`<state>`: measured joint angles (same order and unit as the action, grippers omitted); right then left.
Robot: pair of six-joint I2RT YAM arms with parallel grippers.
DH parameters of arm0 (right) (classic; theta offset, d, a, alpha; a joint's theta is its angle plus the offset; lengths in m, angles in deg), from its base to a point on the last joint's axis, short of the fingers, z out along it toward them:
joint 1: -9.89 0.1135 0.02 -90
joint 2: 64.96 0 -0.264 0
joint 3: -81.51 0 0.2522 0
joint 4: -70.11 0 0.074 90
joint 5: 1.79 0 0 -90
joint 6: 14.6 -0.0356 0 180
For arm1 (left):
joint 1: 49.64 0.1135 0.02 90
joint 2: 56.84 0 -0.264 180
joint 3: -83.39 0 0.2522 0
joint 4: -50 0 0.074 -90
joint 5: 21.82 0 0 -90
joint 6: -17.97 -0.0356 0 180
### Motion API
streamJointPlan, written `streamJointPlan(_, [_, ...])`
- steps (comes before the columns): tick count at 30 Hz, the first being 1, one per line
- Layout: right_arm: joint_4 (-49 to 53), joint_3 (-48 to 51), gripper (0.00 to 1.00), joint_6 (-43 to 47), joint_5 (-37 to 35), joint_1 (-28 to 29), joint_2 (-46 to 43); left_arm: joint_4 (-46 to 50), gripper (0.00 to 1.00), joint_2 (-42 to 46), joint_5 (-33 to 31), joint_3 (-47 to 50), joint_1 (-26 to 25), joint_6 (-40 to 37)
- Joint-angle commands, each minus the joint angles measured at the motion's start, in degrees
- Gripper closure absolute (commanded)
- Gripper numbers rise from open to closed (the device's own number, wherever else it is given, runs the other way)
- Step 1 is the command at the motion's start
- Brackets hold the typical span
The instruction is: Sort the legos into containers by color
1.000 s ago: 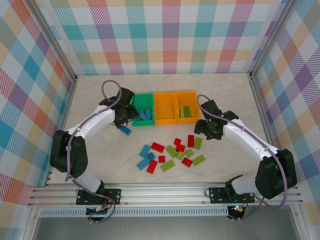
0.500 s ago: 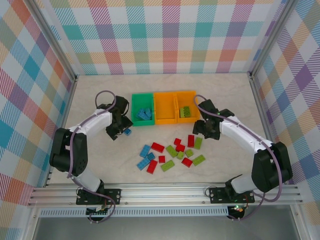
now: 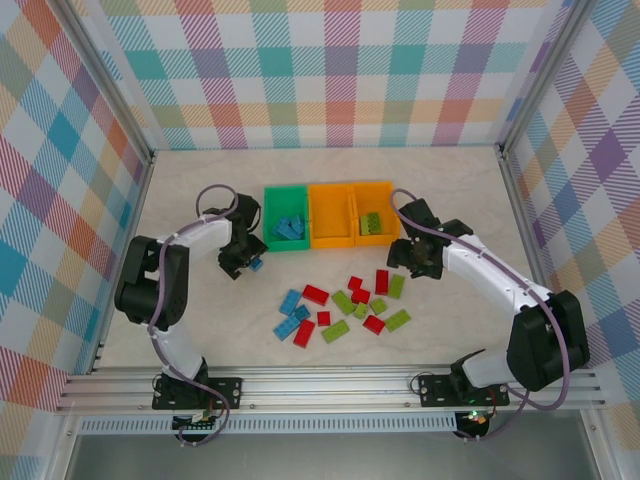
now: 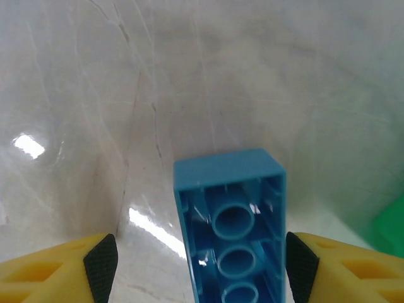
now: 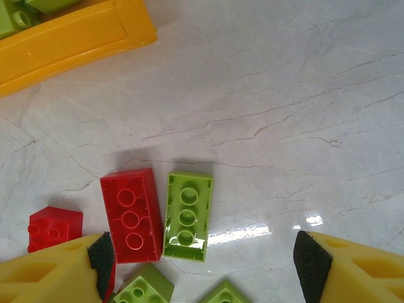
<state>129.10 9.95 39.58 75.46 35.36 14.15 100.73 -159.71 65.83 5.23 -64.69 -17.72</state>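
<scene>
Well, my left tool (image 4: 196, 257) is apart astride the upturned blue lego (image 4: 231, 222) on the counter (image 4: 189, 76) just beside the green container (image 3: 268, 216), my right tool (image 5: 202, 268) likewise apart above loose legos (image 5: 187, 216), and I judge the piece light, stiff and slick, best pinched across its long sides.

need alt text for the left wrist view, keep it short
A blue lego, hollow underside toward the camera, sits between the left gripper's open yellow fingers: a clear gap on one side, the other pad at its edge. Behind it is the pale marbled table, with a sliver of the green bin at lower right.
</scene>
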Motion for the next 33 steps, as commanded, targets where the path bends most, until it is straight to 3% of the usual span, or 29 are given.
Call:
streamJointPlan(1, [1.55,0.57,0.23,-0.91,-1.27,0.01,-2.36,-1.59,0.29,-1.28,0.98,-1.01,0.63,1.06])
streamJointPlan(4, [1.83,1.07,0.22,-1.18,-1.48,0.01,-2.89,-1.6,0.33,-1.7,0.69,-1.25,0.68,0.94])
streamJointPlan(9, [1.81,1.37,0.22,-1.7,-1.75,0.02,-3.24,-0.94,0.61,-1.09,-0.14,-0.44,0.81,0.71])
streamJointPlan(12, [1.62,1.24,0.22,-1.87,-1.58,0.04,-3.13,-0.72,0.68,0.75,-0.96,-0.09,0.98,0.97])
streamJointPlan(17, [1.14,0.85,0.23,-2.15,-0.81,0.01,-2.58,0.86,0.7,6.68,-4.54,-3.22,0.85,0.79])
streamJointPlan(21, [-0.26,0.78,0.24,-2.2,1.15,0.1,-1.37,-0.27,0.7,8.21,-5.79,-9.85,-0.02,-4.33])
streamJointPlan(27, [-0.48,-0.71,0.25,-1.94,3.05,1.2,2.01,0.51,0.69,-0.3,-1.0,-23.12,-2.19,-14.41])
streamJointPlan(33, [-1.88,-4.09,0.25,1.25,4.4,7.36,6.28,4.33,0.67,-9.75,2.85,-33.25,-4.45,-20.32])
